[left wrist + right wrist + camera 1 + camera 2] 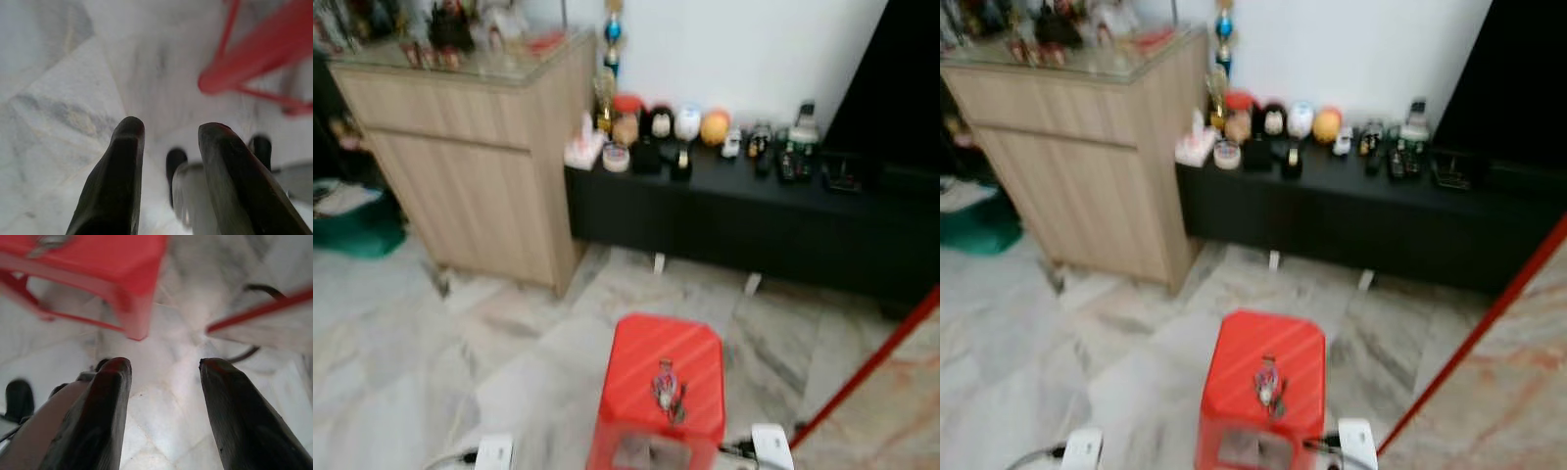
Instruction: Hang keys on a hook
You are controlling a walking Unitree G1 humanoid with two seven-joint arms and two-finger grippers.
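One bunch of keys [666, 390] is seen lying on top of one red plastic stool [661, 362], which stands on the marble floor [401, 343] before one light wooden cabinet [475, 157] and one low black sideboard [744, 220]. A row of small ornaments [680, 132] is lined along the sideboard, too blurred to be counted or named. One red-edged panel with a marble pattern is cut off at the right edge. No hook can be made out. The left gripper [168, 132] and the right gripper [164, 367] are both held low over the floor beside the stool, fingers spread apart and grasping nothing.
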